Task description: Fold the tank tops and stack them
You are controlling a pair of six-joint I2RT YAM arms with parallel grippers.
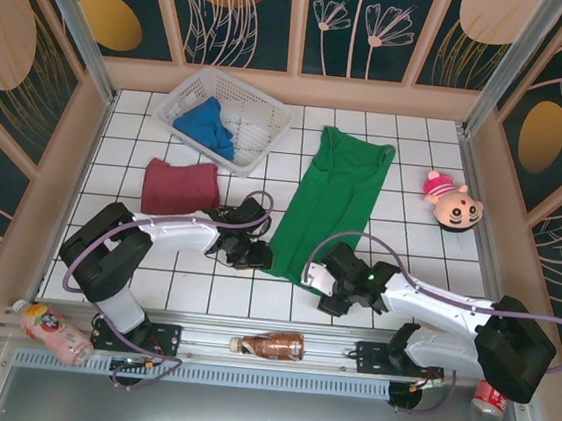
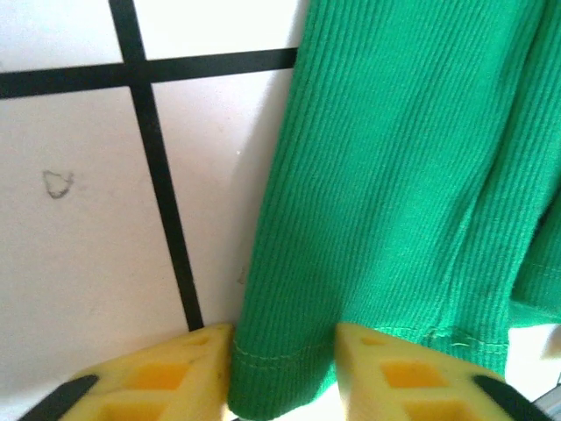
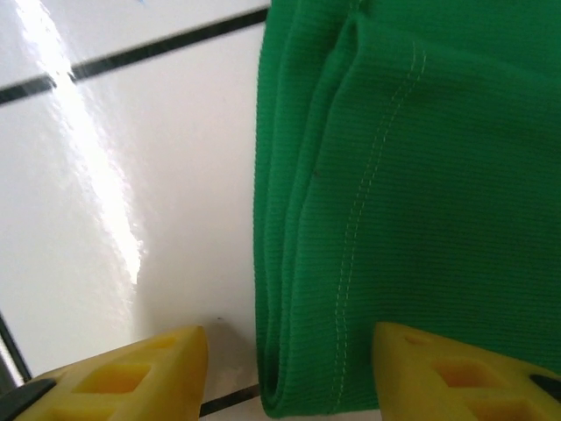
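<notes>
- The green top (image 1: 337,201) lies folded lengthwise mid-table, far to near; the maroon top (image 1: 178,187) sits folded to its left, the blue top (image 1: 207,127) in the basket (image 1: 261,136) far left.
- My left gripper (image 2: 285,351) straddles the near-left hem corner, jaws part-open, nothing pinched; the right gripper (image 3: 289,351) stands wider around the near-right folded edge, holding nothing.
- Risk, I judge: one side catching only the upper layers; the fold would skew on lifting.
</notes>
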